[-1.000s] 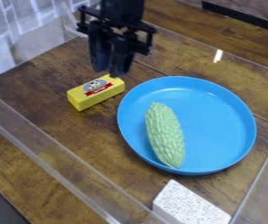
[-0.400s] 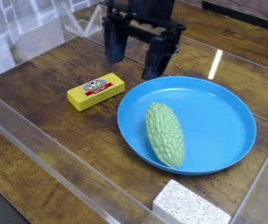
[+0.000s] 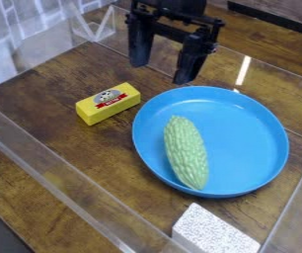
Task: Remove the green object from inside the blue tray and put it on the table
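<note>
The green object (image 3: 186, 150) is a pale, bumpy gourd lying lengthwise inside the blue tray (image 3: 257, 116), left of the tray's middle. The round tray rests on the dark wooden table (image 3: 61, 84). My gripper (image 3: 165, 59) hangs above the table just beyond the tray's far left rim, pointing down. Its two black fingers stand wide apart with nothing between them. It is well clear of the green object.
A yellow block (image 3: 108, 103) with a picture label lies left of the tray. A speckled white sponge block (image 3: 216, 232) sits at the front edge. Clear plastic walls (image 3: 61, 188) border the table on the left and front.
The gripper has moved right and back, from above the yellow block toward the tray's far rim. Its fingers have spread wider apart.
</note>
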You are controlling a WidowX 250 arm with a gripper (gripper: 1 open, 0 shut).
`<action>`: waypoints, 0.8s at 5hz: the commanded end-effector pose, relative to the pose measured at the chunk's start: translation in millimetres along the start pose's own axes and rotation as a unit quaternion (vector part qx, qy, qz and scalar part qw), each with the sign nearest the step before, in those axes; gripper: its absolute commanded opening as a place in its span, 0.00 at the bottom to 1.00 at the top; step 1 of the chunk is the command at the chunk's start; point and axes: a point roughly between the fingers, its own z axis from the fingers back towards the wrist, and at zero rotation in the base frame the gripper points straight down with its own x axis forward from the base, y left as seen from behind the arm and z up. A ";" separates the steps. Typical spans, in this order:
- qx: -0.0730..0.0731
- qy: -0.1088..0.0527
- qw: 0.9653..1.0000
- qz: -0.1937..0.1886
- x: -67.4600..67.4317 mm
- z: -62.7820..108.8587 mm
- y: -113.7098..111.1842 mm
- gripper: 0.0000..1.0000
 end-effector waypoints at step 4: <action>0.003 -0.007 0.999 -0.038 -10.1 15.9 -37.9 1.00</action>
